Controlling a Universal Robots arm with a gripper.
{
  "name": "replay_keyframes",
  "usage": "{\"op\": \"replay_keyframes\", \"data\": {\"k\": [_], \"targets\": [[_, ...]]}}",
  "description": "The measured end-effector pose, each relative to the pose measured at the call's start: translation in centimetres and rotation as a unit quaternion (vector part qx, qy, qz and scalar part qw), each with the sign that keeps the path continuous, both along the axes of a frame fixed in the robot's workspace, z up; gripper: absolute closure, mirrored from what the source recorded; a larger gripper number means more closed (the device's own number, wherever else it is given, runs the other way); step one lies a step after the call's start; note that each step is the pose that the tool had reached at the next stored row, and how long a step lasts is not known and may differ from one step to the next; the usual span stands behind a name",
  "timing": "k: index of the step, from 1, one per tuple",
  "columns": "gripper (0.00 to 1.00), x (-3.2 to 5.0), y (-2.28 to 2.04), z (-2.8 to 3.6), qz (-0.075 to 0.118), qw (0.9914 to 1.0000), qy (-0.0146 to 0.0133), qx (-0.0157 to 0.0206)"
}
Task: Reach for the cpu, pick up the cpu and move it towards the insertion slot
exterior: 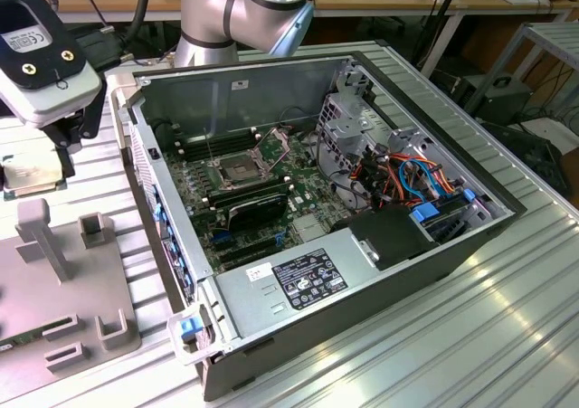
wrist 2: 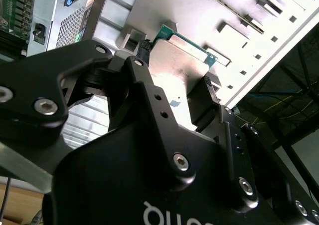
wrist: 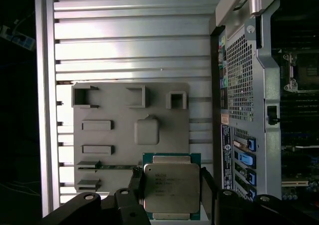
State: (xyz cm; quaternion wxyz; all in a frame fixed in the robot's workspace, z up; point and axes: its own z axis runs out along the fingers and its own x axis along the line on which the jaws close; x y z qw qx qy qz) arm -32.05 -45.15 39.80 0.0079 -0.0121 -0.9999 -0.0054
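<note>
Pick looks done. We see the cpu [wrist: 171, 187] clamped between the gripper [wrist: 169, 185] fingers [wrist 2: 144, 85] in both wrist views, lifted clear of the grey fixture plate [wrist: 114, 135] (its square seat sits bare). In the exterior view the chip [exterior: 32, 175] hangs under the gripper at that view's left edge, outside the open computer case [exterior: 407, 245]. The insertion slot [exterior: 237, 169] lies on the motherboard, well apart from the chip, so we judge the carry barely begun. Fingers about half open, pressing two opposite cpu edges.
</note>
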Motion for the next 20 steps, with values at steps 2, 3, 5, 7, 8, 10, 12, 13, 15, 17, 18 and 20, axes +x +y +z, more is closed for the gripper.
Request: {"op": "replay_keyframes", "data": {"k": [2,3,5,7,8,10,12,13,15,17,18,20], "targets": [[0.45,0.07,0.00,0.00,0.000,1.00000,0.0000,0.0000],[0.45,0.10,0.00,0.00,0.000,1.00000,0.0000,0.0000],[0.45,0.13,0.00,0.00,0.000,1.00000,0.0000,0.0000],[0.45,0.23,0.00,0.00,0.000,1.00000,0.0000,0.0000],[0.45,0.29,0.00,0.00,0.000,1.00000,0.0000,0.0000],[0.45,0.38,0.00,0.00,0.000,1.00000,0.0000,0.0000],[0.45,0.45,0.00,0.00,0.000,1.00000,0.0000,0.0000],[0.45,0.47,0.00,0.00,0.000,1.00000,0.0000,0.0000],[0.45,0.54,0.00,0.00,0.000,1.00000,0.0000,0.0000],[0.45,0.57,0.00,0.00,0.000,1.00000,0.0000,0.0000],[0.45,0.60,0.00,0.00,0.000,1.00000,0.0000,0.0000],[0.45,0.65,0.00,0.00,0.000,1.00000,0.0000,0.0000]]}}
